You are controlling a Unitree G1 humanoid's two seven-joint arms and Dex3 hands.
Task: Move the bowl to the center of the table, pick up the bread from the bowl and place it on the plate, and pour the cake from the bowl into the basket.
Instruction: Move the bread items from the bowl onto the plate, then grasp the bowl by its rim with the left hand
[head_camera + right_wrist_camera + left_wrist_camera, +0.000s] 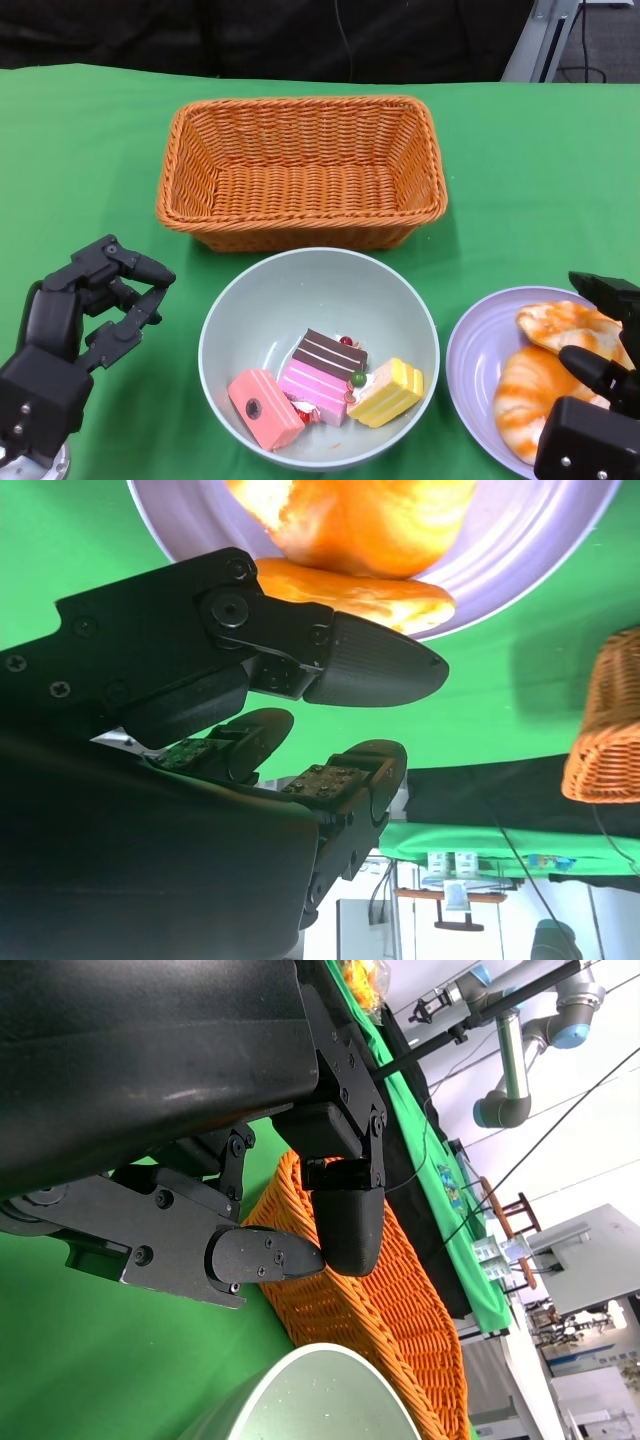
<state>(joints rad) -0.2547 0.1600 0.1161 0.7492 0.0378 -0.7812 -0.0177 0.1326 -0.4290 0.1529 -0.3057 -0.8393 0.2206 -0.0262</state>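
Green cloth covers the table [90, 170], where the bowl [235, 310] holding cake [322, 378] sits centrally at 6 o'clock from the basket [300, 170], with the empty, loosely curled left hand [85, 320] nearer at 9 o'clock; right hand [600, 400] is open over bread [535, 395].

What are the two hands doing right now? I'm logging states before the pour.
Left hand: closed, holding nothing, beside the bowl.
Right hand: open, holding nothing, over the bread on the plate.
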